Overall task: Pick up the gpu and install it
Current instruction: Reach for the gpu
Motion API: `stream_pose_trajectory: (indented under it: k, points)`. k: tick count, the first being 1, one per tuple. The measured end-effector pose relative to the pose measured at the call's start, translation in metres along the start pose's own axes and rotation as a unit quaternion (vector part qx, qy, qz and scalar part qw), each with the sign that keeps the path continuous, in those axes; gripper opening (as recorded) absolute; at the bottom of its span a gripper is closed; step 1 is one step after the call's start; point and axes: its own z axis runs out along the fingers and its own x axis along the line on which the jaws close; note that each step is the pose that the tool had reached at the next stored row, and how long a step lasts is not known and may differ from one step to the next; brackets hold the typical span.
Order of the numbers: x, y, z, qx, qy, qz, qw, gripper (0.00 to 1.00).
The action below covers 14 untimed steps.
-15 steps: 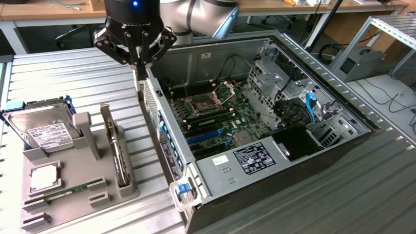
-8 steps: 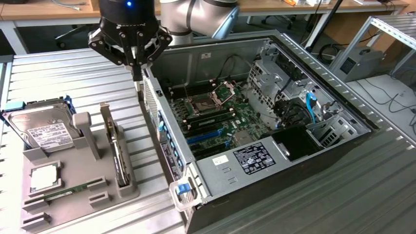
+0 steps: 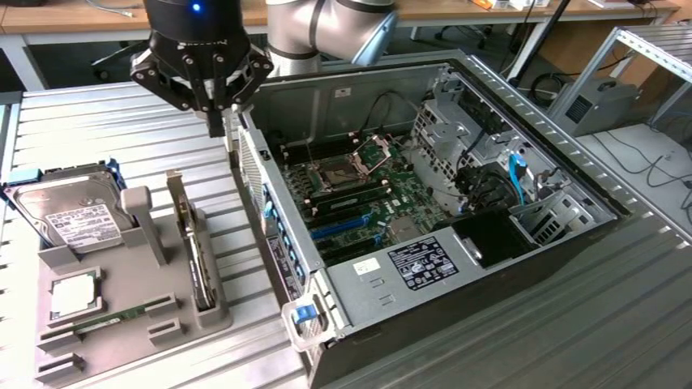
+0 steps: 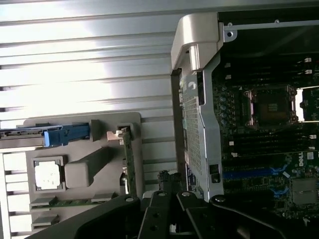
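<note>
The gripper (image 3: 219,128), its fingers (image 3: 215,115) closed on nothing, hung near the grey holder (image 3: 132,284) where the gpu (image 3: 198,251) stood on edge, probably light but fragile, best gripped by its top edge.

We find a ribbed metal tabletop (image 3: 97,130) carrying two items. An open computer case (image 3: 487,316) lies on its side toward the exterior view's right, its interior facing upward. Just beside it, toward the exterior view's left, a gray parts holder (image 3: 141,275) rests flat across the ribs, close to the case wall.
</note>
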Motion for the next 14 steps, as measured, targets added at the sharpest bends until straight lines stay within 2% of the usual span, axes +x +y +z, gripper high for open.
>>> stream_pose_trajectory:
  k: [14]
  points:
    - [0.033,-0.0026,0.0004,0.0000,0.0000,0.000,1.0000,0.11]
